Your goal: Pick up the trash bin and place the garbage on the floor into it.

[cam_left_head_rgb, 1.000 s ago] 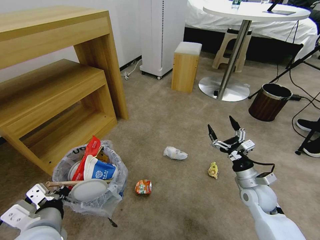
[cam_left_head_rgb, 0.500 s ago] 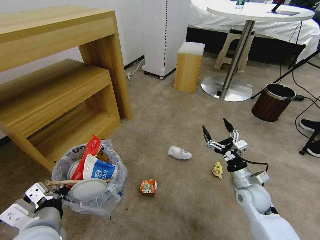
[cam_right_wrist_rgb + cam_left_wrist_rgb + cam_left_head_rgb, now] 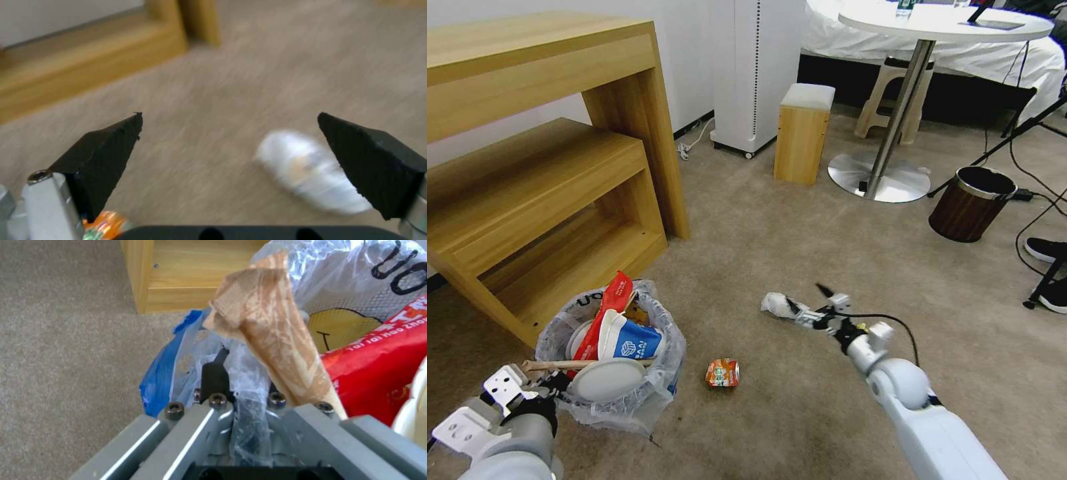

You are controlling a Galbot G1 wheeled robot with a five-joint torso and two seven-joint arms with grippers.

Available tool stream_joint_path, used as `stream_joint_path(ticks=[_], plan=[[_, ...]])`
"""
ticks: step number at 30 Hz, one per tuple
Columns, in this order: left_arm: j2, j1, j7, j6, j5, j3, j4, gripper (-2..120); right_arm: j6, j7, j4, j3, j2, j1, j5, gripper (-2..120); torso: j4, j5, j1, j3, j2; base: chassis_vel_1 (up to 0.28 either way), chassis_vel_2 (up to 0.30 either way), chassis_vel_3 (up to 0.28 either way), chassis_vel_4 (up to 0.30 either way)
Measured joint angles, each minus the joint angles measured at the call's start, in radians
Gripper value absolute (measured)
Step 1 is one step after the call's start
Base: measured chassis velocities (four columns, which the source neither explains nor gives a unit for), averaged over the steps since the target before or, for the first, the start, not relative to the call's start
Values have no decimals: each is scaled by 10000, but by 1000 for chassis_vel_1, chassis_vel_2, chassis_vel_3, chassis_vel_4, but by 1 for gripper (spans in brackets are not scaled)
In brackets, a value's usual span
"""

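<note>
The trash bin (image 3: 647,393), lined with a translucent bag, stands on the beige floor (image 3: 774,227) at lower left, stuffed with a red wrapper (image 3: 606,313), a blue-white cup (image 3: 630,341) and a wooden stick (image 3: 271,336). My left gripper (image 3: 554,383) is shut on the bin's near rim and bag, seen close up in the left wrist view (image 3: 245,383). My right gripper (image 3: 806,297) is open, low over the carpet. The white tissue (image 3: 775,303) lies just before it, beside one fingertip (image 3: 356,146) in the right wrist view. An orange can (image 3: 722,373) lies between bin and right arm.
A wooden shelf unit (image 3: 547,167) stands left of the bin. Farther off are a wooden stool (image 3: 802,133), a white appliance (image 3: 754,73), a round table's metal base (image 3: 880,183) and a brown wood-grain bin (image 3: 970,203). Cables and a person's shoes (image 3: 1044,250) lie at right.
My right arm has swung down and to the left, from raised above the yellow wad to low beside the white tissue, fingers still open. The left gripper keeps its hold on the bin.
</note>
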Motion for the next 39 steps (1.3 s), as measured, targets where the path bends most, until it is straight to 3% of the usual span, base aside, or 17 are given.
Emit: stream_joint_path(ticks=[6, 9, 19, 34, 39], plan=[[10, -52, -6, -8, 114, 48, -37, 1, -1210, 471, -373, -630, 509, 311, 779, 100, 2, 1, 0, 0, 0, 0, 0, 0, 0], [-59, -132, -12, -13, 297, 221, -24, 1, -2233, 1258, -375, -1021, 792, 313, 1572, 100, -2, 0, 0, 0, 0, 0, 0, 0, 0], [-172, -180, -15, -37, 491, 354, 36, 1, -3992, 3447, -785, -1595, 1442, 524, 3087, 100, -1, 0, -1, -1, 0, 0, 0, 0, 0], [-185, -25, -16, -130, 564, 330, -167, 1, -4765, 4188, -2104, -1575, 2928, 764, 2720, 100, 0, 0, 0, -2, 0, 0, 0, 0, 0], [-182, -39, -16, -136, 572, 392, -170, 1, -4844, 4264, -2247, -1543, 2980, 683, 2333, 82, -1, 1, 0, -2, 0, 0, 0, 0, 0]])
